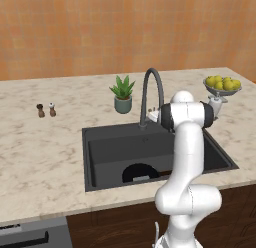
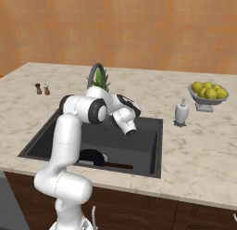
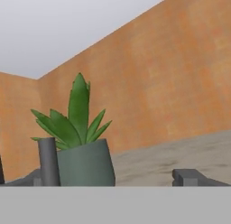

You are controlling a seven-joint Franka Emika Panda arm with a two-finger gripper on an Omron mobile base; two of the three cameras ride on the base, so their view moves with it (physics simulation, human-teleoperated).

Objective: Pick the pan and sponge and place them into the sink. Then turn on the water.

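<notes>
The dark grey sink (image 1: 100, 157) is set into the marble counter, with its arched gooseneck tap (image 1: 152, 87) behind it. The black pan (image 2: 91, 157) lies in the basin near the front wall, its thin handle (image 2: 118, 166) pointing right. A small pale sponge (image 1: 142, 178) rests on the pan. No stream of water is in view. My arm reaches over the sink toward the tap's foot. In the hand view my gripper (image 3: 113, 180) is open, its fingertips (image 3: 191, 177) wide apart, with the tap's stem (image 3: 47, 162) and a plant pot just ahead.
A potted green plant (image 1: 123, 94) stands left of the tap. Two small shakers (image 1: 46, 110) sit far left on the counter. A white soap bottle (image 2: 181, 112) and a bowl of lemons (image 2: 208, 93) are right of the sink. The orange wall backs the counter.
</notes>
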